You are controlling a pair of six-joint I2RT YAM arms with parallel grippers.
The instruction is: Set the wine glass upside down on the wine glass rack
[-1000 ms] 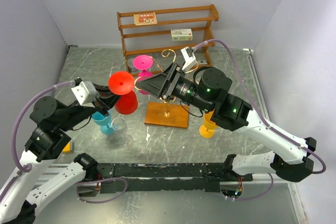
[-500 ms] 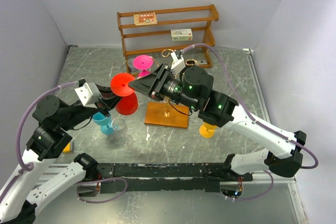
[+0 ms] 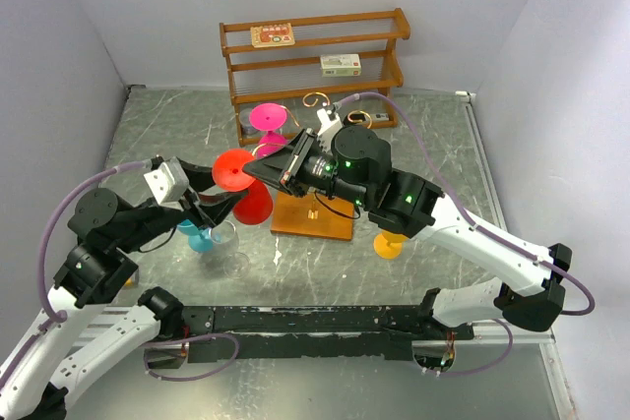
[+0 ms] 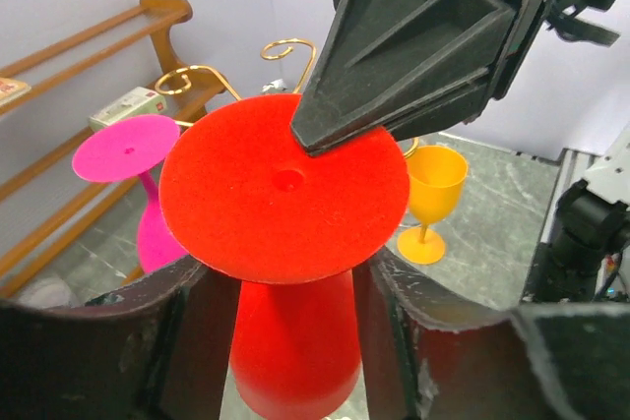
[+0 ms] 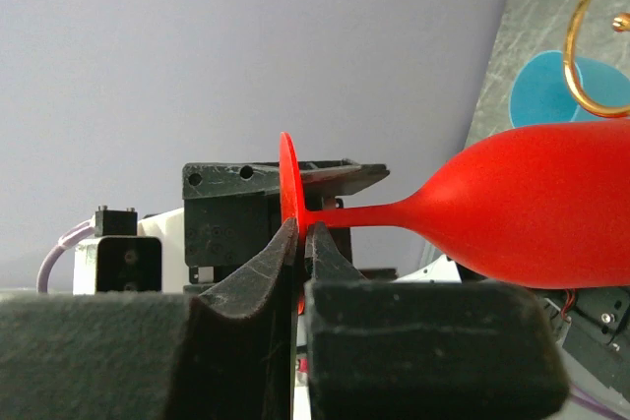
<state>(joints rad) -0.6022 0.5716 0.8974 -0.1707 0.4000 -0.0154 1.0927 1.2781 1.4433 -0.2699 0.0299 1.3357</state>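
Observation:
The red wine glass (image 3: 258,204) hangs in the air left of the rack, its round foot (image 4: 285,189) tilted up and its bowl (image 4: 295,341) pointing down. My right gripper (image 3: 251,168) is shut on the rim of that foot, and the right wrist view shows its pads (image 5: 285,243) pinching the thin disc. My left gripper (image 3: 219,206) is open, one finger (image 4: 187,312) on each side of the bowl, below the foot. The wine glass rack (image 3: 313,215) has gold scroll arms (image 4: 285,46) on a wooden base and stands just right of the glass.
A pink glass (image 3: 268,117) sits foot-up at the rack's far left. A blue glass (image 3: 200,236) and a clear glass (image 3: 228,241) stand under my left arm. An orange glass (image 3: 389,238) stands right of the base. A brown wooden shelf (image 3: 315,56) holds small boxes at the back.
My right gripper has moved left and closed on the red glass's foot. My left gripper has opened from around the glass and dropped slightly. The glass has shifted a little right.

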